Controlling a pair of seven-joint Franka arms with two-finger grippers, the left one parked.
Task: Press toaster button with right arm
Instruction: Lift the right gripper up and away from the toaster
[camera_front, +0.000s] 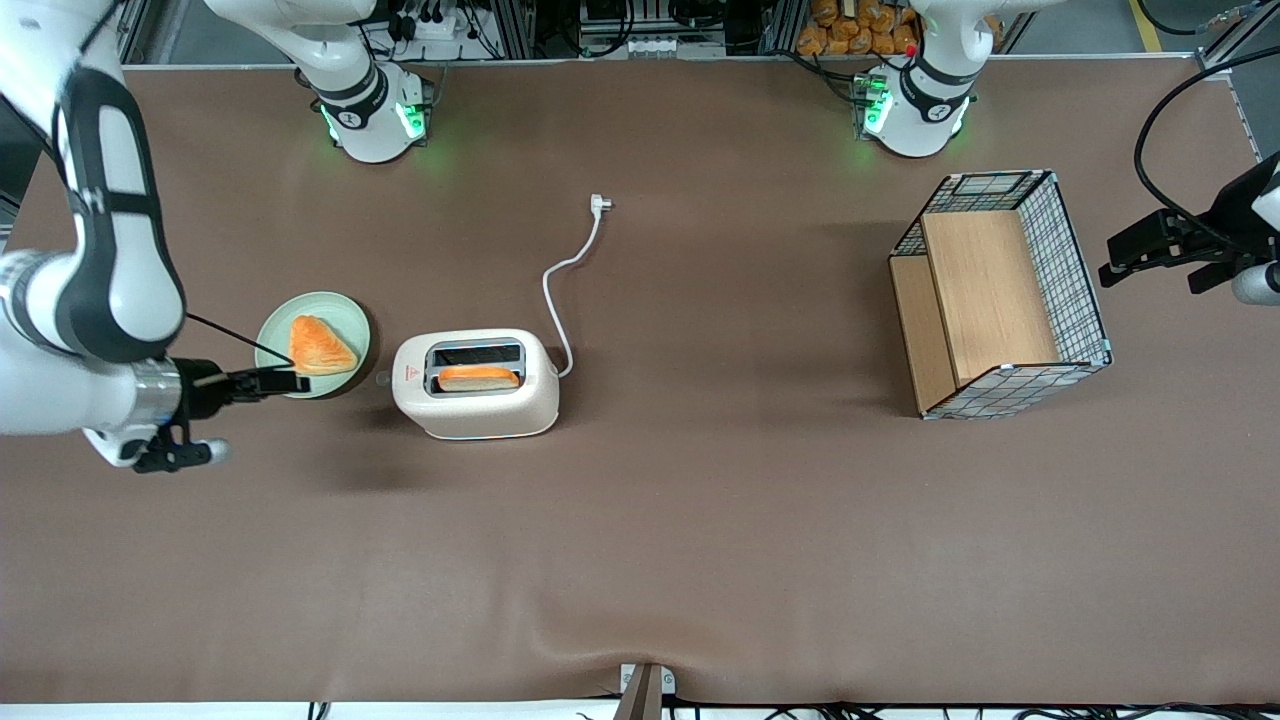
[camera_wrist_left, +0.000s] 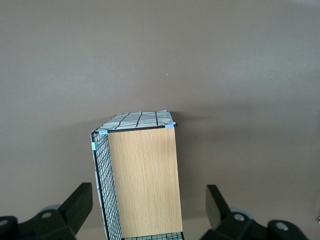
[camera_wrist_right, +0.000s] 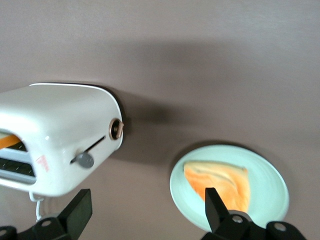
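The cream-white toaster (camera_front: 476, 384) (camera_wrist_right: 55, 135) stands on the brown table with an orange slice (camera_front: 478, 377) in its slot nearer the front camera. Its small grey button (camera_wrist_right: 85, 160) (camera_front: 380, 378) sticks out of the short end that faces the working arm. The right arm (camera_front: 100, 250) reaches in well above the table from its end of the table. Its gripper (camera_front: 290, 381) (camera_wrist_right: 147, 212) is open and holds nothing. It hovers over the near rim of a green plate (camera_front: 270, 340) (camera_wrist_right: 270, 200), a short gap away from the button and not touching the toaster.
A triangular toast (camera_front: 320, 347) (camera_wrist_right: 220, 182) lies on the plate. The toaster's white cord (camera_front: 570, 270) runs to a plug (camera_front: 599, 203) farther from the camera. A wire basket with wooden shelves (camera_front: 1000, 290) (camera_wrist_left: 140, 175) stands toward the parked arm's end.
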